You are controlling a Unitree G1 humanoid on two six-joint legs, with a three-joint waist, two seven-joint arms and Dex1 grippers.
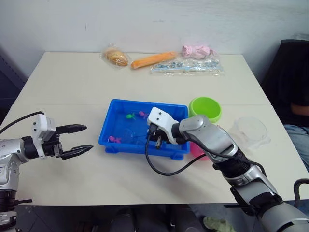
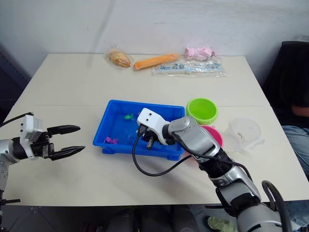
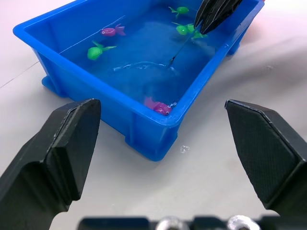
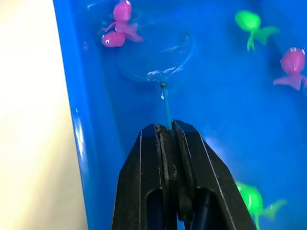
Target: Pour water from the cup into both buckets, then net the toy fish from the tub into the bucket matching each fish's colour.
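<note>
**Desk:** Where's the net, and how far along are you?

**Me:** The net (image 4: 156,60) is down in the water at the near side of the tub (image 1: 108,126), its ring just beside a pink fish (image 4: 115,38) by the near wall. I've got my right gripper (image 4: 168,132) clamped tight on the thin handle. Nothing looks to be inside the ring yet, though the mesh is hard to make out under the water, so I won't swear to it.

**Desk:** Other fish?

**Me:** I count at least two green fish (image 3: 94,51) and a couple more pink ones (image 3: 110,31) loose in the tub. So the netting has a long way to go.

**Desk:** And the pouring?

**Me:** I judge that part finished. The cup (image 1: 249,129) stands on the table at the far right, with no water I can make out in it, beside the green bucket (image 1: 206,108) and the pink bucket (image 2: 215,135), which sit just right of the tub. I can't see whether either bucket holds water or fish from here.

**Desk:** Left arm?

**Me:** My left gripper (image 1: 77,140) hangs over the table well left of the tub, fingers spread wide, holding nothing.

**Desk:** Next?

**Me:** Scoop that near pink fish, I'd say, then carry it to the pink bucket.
</note>
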